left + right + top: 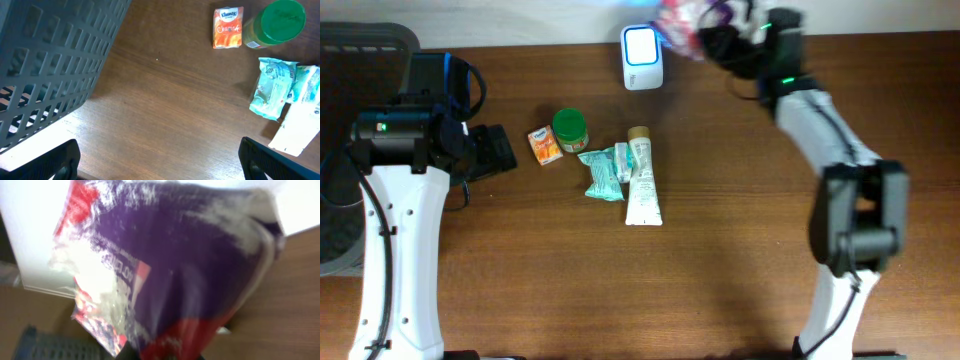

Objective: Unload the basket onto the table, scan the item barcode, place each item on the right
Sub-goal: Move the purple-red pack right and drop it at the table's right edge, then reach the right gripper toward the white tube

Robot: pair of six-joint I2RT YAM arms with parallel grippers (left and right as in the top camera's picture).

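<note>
nearest: purple-and-red crinkly plastic packet (170,270), pinched in my right pincer (722,42) just beside the white scanner box (642,55) with its lit blue window | my left pincer (160,162) spread above the tabletop (165,100) | to do: I carry the packet away from the window and let it go

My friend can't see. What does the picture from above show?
The right gripper holds a purple-red packet by the white scanner at the far edge of the table. An orange pack, a green-lidded jar, teal packets and a white tube lie mid-table. The left gripper is open near a dark basket.
</note>
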